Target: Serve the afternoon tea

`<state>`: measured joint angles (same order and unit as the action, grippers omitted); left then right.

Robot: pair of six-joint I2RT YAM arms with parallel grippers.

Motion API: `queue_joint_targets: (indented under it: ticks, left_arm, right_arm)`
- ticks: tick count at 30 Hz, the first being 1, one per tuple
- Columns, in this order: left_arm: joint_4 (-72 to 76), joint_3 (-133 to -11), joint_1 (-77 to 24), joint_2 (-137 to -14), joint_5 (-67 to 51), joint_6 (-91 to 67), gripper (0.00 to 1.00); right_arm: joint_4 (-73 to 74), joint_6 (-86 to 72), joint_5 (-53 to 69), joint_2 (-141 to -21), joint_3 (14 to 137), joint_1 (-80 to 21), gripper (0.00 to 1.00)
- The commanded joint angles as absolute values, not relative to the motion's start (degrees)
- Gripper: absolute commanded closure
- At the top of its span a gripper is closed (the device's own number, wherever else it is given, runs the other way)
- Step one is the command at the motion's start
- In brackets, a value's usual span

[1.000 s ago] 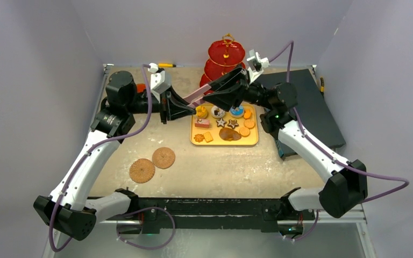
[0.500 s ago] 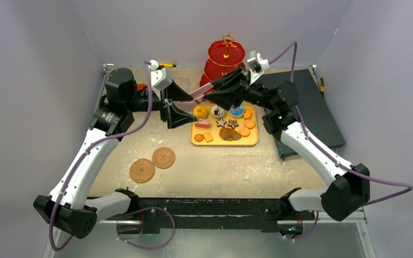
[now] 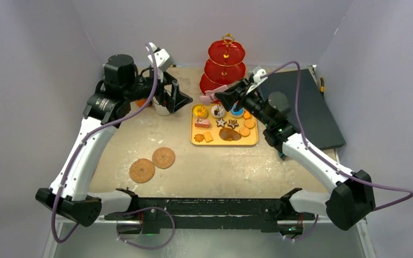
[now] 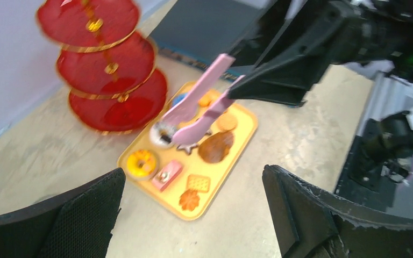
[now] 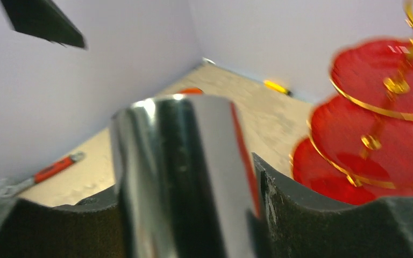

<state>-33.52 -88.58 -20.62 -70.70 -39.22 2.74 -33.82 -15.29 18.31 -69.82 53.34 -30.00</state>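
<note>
The red three-tier stand [image 3: 226,62] with a gold handle rises at the back of the table, also seen in the left wrist view [image 4: 107,70] and right wrist view [image 5: 376,123]. Small pastries [image 3: 223,124] lie on the yellow tray [image 3: 251,142]. My right gripper [image 3: 223,98] is shut on the tongs' metal handle [image 5: 183,172], and their pink tips [image 4: 199,107] hover over the tray's back edge. My left gripper [image 3: 185,99] is open and empty, left of the tray and apart from the tongs. A white mug [image 3: 162,110] and an orange mug [image 3: 141,102] stand under the left arm.
Two round woven coasters [image 3: 142,170] lie at the front left. A dark mat [image 3: 301,102] covers the right back corner. An orange-handled tool [image 5: 54,167] lies by the left wall and a yellow one [image 5: 275,86] near the back wall.
My left gripper has opened, let go of the tongs' pink end and pulled back to the left. The right gripper keeps the tongs and has shifted slightly right.
</note>
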Motion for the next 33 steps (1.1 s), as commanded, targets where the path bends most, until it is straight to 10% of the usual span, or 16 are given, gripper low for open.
queue_joint_targets:
  ticks: [1,33]
  left_arm:
    - [-40.51,-91.55,-19.46,-74.28,-25.95,3.94,0.01]
    - [-40.52,-87.40,-19.12,-73.31,-15.81,8.87,0.02]
  right_arm:
    - [-34.38,-9.44,3.88,-68.65,49.30,-30.70,0.45]
    - [-58.80,-5.00,-13.01,-91.45,42.55,-34.76,0.30]
